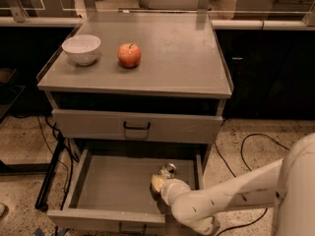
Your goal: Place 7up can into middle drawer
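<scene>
The middle drawer (113, 191) is pulled open below the cabinet top, its flat grey tray showing. My white arm reaches in from the lower right. My gripper (160, 178) is inside the drawer at its right side, low over the tray. The 7up can (169, 169), silver at the top, sits at the gripper's tip near the drawer's right wall. The gripper hides the can's lower part.
A white bowl (81, 48) and a red apple (129, 55) stand on the grey cabinet top (172, 53). A shut grey drawer front with a black handle (136, 127) is above the open drawer. Black cables (246, 146) lie on the floor to the right.
</scene>
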You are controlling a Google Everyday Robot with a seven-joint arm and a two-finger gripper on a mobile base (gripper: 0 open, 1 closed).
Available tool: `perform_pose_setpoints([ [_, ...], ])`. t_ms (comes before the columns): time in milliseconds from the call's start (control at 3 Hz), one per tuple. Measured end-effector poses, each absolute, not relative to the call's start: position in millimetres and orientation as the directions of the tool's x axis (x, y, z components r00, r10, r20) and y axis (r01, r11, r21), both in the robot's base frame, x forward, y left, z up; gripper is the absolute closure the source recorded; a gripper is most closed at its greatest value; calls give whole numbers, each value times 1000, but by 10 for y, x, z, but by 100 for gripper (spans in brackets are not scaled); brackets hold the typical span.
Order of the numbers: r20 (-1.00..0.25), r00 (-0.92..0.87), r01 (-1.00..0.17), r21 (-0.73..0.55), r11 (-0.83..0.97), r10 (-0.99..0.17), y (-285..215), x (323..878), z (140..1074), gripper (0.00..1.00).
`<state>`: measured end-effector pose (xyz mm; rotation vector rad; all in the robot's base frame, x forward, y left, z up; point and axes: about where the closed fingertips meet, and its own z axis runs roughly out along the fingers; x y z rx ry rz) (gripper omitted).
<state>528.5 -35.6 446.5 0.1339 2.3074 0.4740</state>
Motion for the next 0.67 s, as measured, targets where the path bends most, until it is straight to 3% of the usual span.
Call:
perform_pose_setpoints([
  [667,-690,-683,-14,341,940,240,-333,5349,4368,100],
])
